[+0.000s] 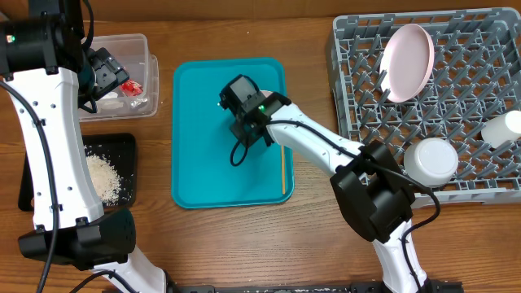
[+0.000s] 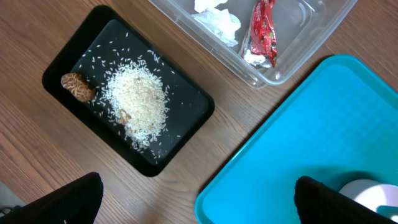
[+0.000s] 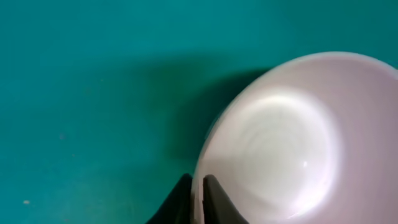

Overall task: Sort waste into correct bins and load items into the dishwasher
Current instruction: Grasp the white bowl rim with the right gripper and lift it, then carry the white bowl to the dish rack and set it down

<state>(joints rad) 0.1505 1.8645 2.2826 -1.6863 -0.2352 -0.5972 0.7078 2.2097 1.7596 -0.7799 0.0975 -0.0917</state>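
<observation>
Right gripper (image 3: 200, 198) pinches the rim of the white bowl (image 3: 280, 143), which is half cut off. Left gripper (image 2: 199, 199) gapes wide over the wooden table (image 2: 37, 155).

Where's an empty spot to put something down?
The teal tray is bare at its lower left, from its rim across to the wooden stick. The table is bare between tray and dish rack. Crowded: the tray's middle, where the right claw pinches the white bowl, and the rack.

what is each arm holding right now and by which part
The right arm's fingers pinch the white bowl by its rim, over the teal tray. The left arm's fingers are apart, holding nothing.
</observation>
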